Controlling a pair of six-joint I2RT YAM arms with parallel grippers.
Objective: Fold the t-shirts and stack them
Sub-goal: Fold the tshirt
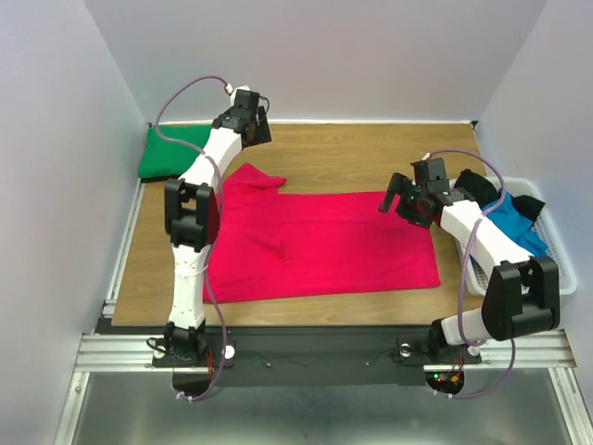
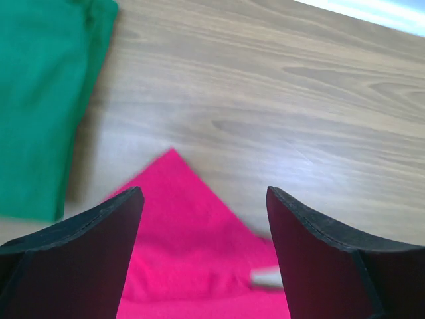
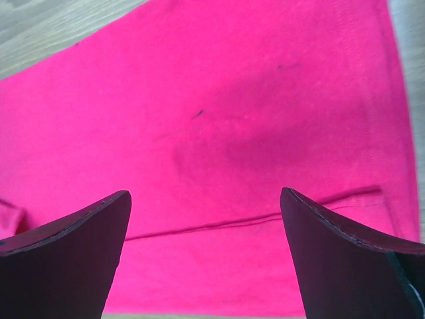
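A crimson red t-shirt [image 1: 324, 241] lies spread flat across the middle of the wooden table, one sleeve pointing to the far left. A folded emerald green t-shirt [image 1: 171, 151] lies at the far left corner. My left gripper [image 1: 262, 125] is open and empty above the table beyond the red sleeve tip [image 2: 174, 199], with the green shirt [image 2: 40, 100] to its left. My right gripper [image 1: 400, 199] is open and empty above the red shirt's right end [image 3: 219, 133]. A bright blue t-shirt [image 1: 517, 221] and a black one [image 1: 477, 185] lie in the basket.
A white slatted basket [image 1: 556, 250] stands at the table's right edge beside my right arm. White walls close in the table at the left, back and right. Bare wood [image 1: 371, 153] shows behind the red shirt.
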